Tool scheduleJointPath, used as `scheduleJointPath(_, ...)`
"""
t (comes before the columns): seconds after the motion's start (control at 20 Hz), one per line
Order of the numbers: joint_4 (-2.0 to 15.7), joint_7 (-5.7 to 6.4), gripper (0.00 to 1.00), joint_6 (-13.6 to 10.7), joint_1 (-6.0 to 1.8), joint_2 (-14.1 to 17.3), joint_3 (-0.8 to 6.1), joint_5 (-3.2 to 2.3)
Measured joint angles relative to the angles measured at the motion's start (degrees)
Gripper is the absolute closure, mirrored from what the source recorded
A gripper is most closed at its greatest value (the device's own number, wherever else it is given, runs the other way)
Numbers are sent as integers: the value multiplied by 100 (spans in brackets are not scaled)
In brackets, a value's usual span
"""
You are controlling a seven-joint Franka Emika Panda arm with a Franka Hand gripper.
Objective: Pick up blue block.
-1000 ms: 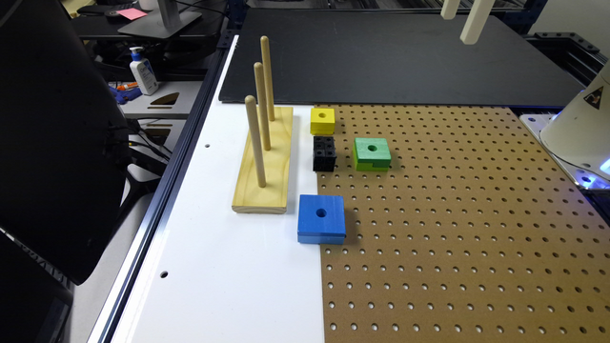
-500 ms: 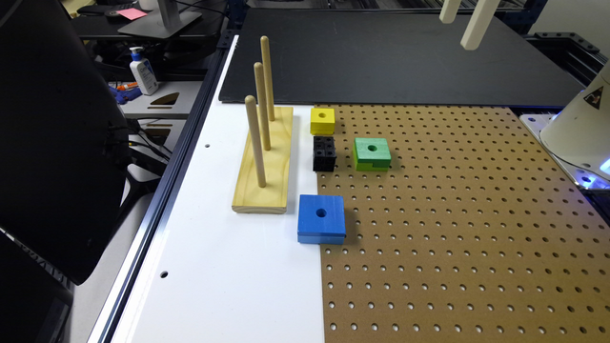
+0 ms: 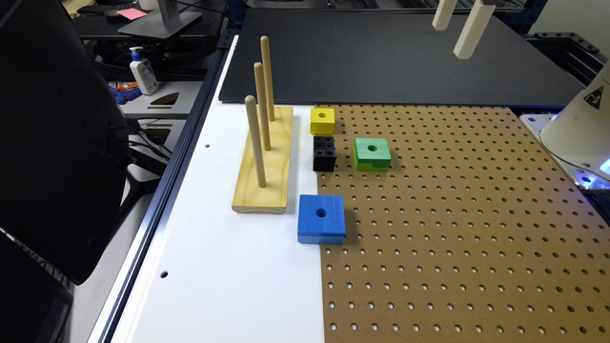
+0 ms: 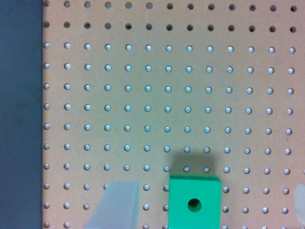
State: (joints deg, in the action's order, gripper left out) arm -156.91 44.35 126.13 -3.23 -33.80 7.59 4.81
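- The blue block (image 3: 321,218) lies flat on the surface, straddling the edge where the white part meets the pegboard (image 3: 476,238), just beside the near end of the wooden peg stand (image 3: 265,162).
- The hand (image 3: 460,26) hangs high, well apart from it, fingers spread and holding nothing.
- In the wrist view the green block (image 4: 195,202) sits below the hand; the blue one is out of view.

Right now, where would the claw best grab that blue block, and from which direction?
From above, probably. The blue block lies flat, half on the pegboard, so pinch two opposite side faces. All its sides look free; the wooden peg stand sits just apart. The open claw hangs high, away from it.
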Motion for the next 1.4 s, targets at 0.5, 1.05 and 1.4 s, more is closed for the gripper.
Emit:
scheduleJointPath(0.5,611,348,0,145,-4,791,413,100)
scheduleJointPath(1.05,1210,549,0,170,-8,1422,592,101)
scheduleJointPath(1.4,1603,844,0,175,-19,1844,866,100)
